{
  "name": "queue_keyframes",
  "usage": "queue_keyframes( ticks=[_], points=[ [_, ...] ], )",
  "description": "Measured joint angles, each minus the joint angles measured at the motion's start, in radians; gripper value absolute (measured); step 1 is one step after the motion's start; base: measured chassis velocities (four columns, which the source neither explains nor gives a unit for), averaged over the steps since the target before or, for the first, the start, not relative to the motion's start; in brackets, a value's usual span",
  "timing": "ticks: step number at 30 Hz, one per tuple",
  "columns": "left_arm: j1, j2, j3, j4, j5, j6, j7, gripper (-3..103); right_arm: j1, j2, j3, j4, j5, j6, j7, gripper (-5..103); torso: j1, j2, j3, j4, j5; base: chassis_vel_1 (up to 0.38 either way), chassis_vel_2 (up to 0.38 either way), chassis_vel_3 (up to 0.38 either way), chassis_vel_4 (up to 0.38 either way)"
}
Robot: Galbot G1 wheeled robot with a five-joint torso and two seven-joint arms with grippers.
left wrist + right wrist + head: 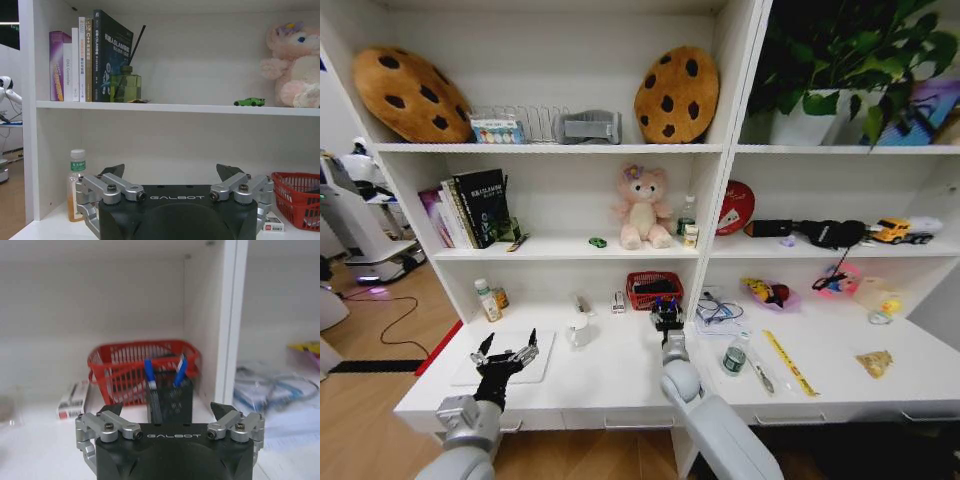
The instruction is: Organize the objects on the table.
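Note:
My left gripper (507, 347) (172, 171) hovers open and empty over the flat white board (546, 352) at the left of the white table (620, 385). Farther back my right gripper (667, 318) (167, 410) is open, its jaws level with a black mesh pen holder (169, 399) that stands centred just ahead with blue pens in it. A white mug (580, 332) sits between the two arms. Right of the right arm lie a small green-labelled bottle (735, 357), a pen (760, 376) and a yellow ruler (790, 363). A tiny green toy car (597, 241) (249, 102) rests on the shelf above.
A red basket (654, 289) (142, 367) stands behind the pen holder against the shelf back. A drink bottle (485, 300) (76, 182) is at the back left, cables (720, 310) and a snack bag (875, 362) to the right. A shelf upright (227, 325) rises right of the basket.

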Motion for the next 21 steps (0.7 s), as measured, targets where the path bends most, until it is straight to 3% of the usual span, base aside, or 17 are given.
queue_keyframes(
  ticks=[1,7,12,21],
  points=[
    [0.000,0.000,0.000,0.000,0.000,0.000,0.000,100,-0.022,-0.007,0.009,0.023,0.034,-0.035,0.026,99,0.000,0.000,0.000,-0.0001,-0.0001,0.000,0.000,0.000,0.000],
    [0.000,0.000,0.000,0.000,0.000,0.000,0.000,100,-0.050,-0.027,0.071,0.041,0.108,-0.120,0.040,100,0.000,0.000,0.000,0.0000,0.0000,0.000,0.000,0.000,0.000],
    [0.000,0.000,0.000,0.000,0.000,0.000,0.000,100,-0.038,-0.062,0.139,0.051,0.276,-0.242,-0.064,100,0.000,0.000,0.000,-0.0002,-0.0001,0.000,0.000,0.000,0.000],
    [0.000,0.000,0.000,0.000,0.000,0.000,0.000,100,0.021,-0.040,0.133,-0.008,0.350,-0.310,-0.069,100,0.000,0.000,0.000,0.0001,0.0000,0.000,0.000,0.000,0.000]
  ],
)
